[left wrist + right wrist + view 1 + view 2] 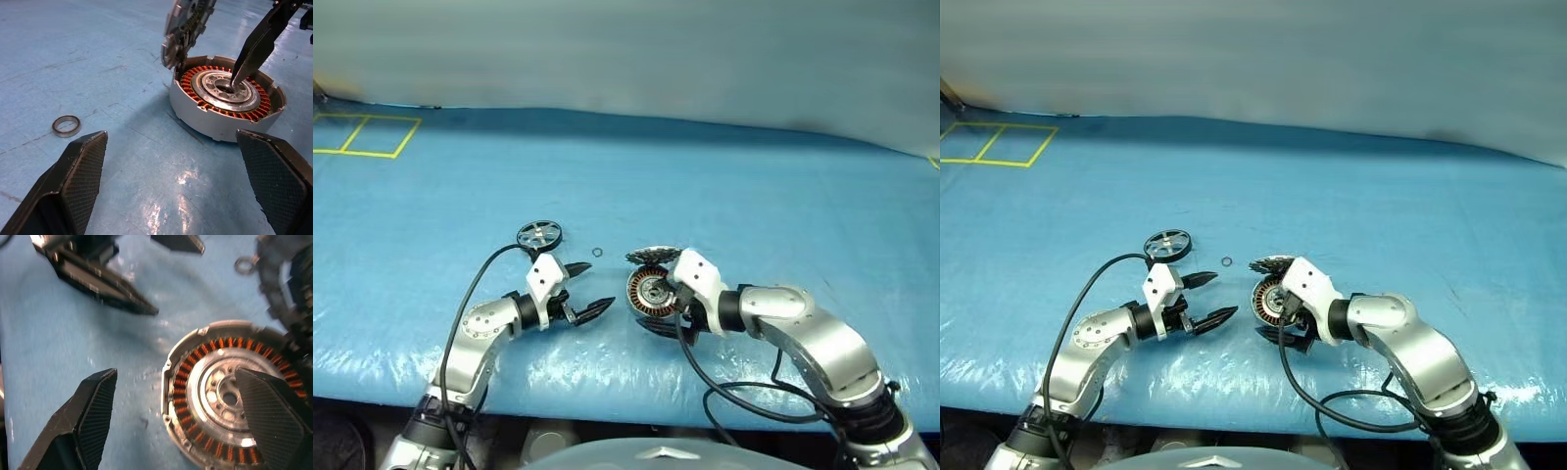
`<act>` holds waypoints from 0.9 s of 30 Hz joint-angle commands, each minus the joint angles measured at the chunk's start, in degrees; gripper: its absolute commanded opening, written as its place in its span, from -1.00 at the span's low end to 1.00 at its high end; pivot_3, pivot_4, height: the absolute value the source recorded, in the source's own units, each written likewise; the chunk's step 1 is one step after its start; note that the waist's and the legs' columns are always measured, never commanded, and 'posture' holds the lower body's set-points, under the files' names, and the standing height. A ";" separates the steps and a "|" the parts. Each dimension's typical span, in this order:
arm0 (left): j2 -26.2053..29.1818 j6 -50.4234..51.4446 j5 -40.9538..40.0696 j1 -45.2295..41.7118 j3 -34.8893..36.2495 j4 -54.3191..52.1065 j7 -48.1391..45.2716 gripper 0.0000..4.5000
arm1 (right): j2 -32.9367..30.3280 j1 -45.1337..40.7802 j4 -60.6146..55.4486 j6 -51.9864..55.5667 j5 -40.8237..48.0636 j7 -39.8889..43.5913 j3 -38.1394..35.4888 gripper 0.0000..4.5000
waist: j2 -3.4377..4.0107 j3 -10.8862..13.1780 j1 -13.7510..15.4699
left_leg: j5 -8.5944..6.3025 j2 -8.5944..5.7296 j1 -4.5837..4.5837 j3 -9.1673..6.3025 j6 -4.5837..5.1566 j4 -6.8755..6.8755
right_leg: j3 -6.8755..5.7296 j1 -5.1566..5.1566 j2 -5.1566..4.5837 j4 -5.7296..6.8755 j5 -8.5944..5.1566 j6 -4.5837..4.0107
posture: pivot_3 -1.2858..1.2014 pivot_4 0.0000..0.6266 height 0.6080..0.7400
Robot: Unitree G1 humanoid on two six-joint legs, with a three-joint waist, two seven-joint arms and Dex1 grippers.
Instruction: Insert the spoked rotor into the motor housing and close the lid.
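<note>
Both your grippers gape wide, holding nothing. The motor housing [649, 293] sits under your right gripper [658, 294], the spoked rotor [539, 234] beyond your left gripper [588, 289].

Blue plastic-sheeted table [754, 186] lies wide open behind and to both sides of the parts. Round silver motor housing with copper windings [226, 98] has one black fingertip of the right gripper [658, 305] over its silver centre, blocking the way straight down. Round grey segmented lid [186, 27] stands tilted on the housing's rim. Left gripper [584, 289], jaws wide, sits near. Small thin metal ring [597, 253] and black-rimmed spoked rotor wheel [539, 235] lie apart beyond.
</note>
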 commanded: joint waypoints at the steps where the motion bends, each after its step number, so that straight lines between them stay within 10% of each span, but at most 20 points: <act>1: -0.49 -1.41 0.34 -0.99 0.68 -1.24 0.77 1.00 | 2.50 4.90 -3.22 -7.88 2.72 -2.36 -6.95 0.80 | 0.01 0.00 -0.02 | 0.00 0.00 0.02 0.00 0.00 0.02 | 0.00 0.02 0.01 0.00 0.00 0.00 | 0.03 -0.52 1.00; 10: -6.66 -3.52 6.54 -5.53 2.18 6.61 13.43 1.00 | 12.98 15.65 -3.06 -12.43 10.93 -10.80 -15.41 0.80 | 0.03 0.01 0.26 | 0.00 0.00 0.10 -0.01 0.00 0.11 | 0.06 0.13 0.04 0.06 0.01 -0.01 | 0.03 -0.52 1.00; 27: -15.29 -8.28 11.92 -14.43 0.88 25.85 19.44 1.00 | 10.58 18.80 -3.04 -20.24 6.71 -13.41 -3.77 0.80 | 0.06 -0.02 0.63 | 0.02 -0.09 0.10 -0.03 -0.01 0.19 | 0.11 0.19 0.01 0.06 0.04 0.03 | 0.03 -0.52 1.00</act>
